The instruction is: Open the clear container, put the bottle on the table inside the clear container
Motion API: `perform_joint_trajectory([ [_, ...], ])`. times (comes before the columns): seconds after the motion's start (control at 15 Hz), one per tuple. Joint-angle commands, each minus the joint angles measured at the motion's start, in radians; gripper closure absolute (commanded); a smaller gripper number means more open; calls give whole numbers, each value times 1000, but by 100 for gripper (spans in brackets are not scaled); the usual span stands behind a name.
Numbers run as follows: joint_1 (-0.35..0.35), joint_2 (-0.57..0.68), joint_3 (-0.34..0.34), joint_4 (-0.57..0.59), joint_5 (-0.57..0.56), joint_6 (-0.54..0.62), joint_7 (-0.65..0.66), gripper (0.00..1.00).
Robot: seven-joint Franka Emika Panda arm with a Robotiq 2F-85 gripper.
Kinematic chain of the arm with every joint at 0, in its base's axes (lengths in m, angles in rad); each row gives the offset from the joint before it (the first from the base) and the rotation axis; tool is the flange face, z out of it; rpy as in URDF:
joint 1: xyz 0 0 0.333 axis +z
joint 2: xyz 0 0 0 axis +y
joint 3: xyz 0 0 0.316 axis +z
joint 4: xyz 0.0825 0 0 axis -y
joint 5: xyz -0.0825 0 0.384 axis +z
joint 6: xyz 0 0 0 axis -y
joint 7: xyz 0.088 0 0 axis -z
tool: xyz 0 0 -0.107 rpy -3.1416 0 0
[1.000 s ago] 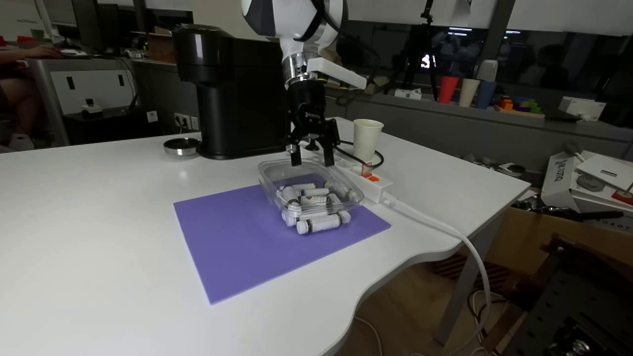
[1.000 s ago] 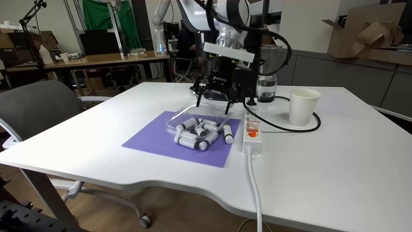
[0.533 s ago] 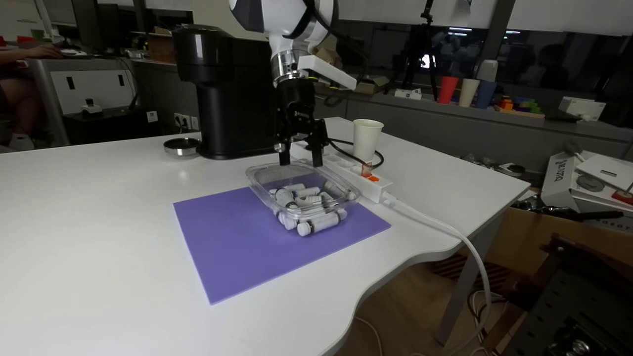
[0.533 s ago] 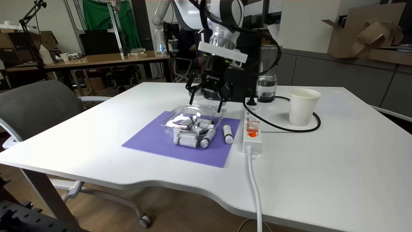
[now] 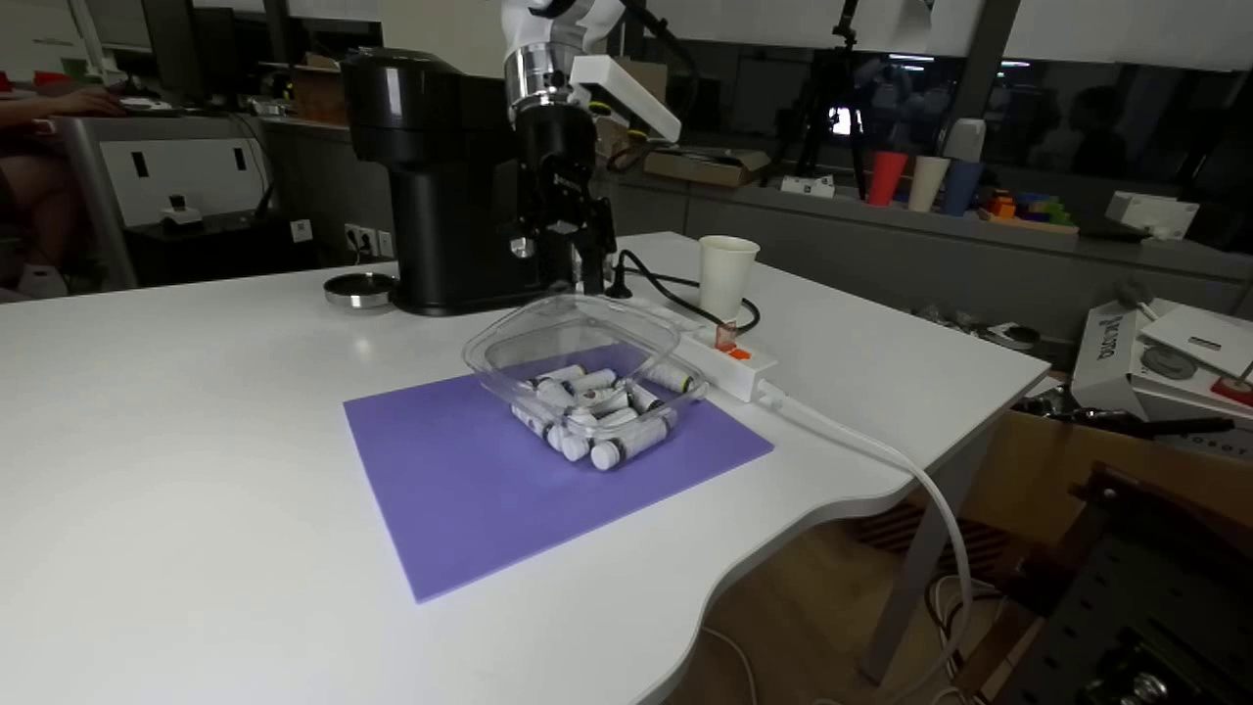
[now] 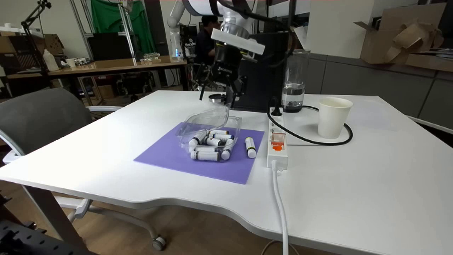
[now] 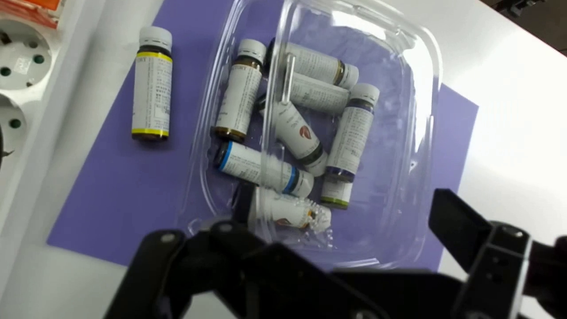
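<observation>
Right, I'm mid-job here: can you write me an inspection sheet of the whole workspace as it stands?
Surface: smooth white tabletop, purple rectangular mat on it.
Job's things: shallow clear plastic container on the mat, thin clear lid tilted up; several white-labelled bottles inside. One yellow-banded bottle with a white cap lies outside it, on the mat.
Clutter: black coffee machine, white paper cup, round metal dish, white plastic power strip.
Black two-finger gripper: open, near the lid; contact cannot be told.
Cables: black cable looped around the cup; white cable from the strip over the table edge.
Surroundings: grey chair beside the table; dark-clothed person in the background.
</observation>
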Motion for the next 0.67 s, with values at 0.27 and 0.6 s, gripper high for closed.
perform_joint_trajectory([
  [0.27, -4, -102, 41, -84, 76, -76, -140, 0],
  [0.6, 50, -161, 53, -144, 70, -83, -203, 0],
])
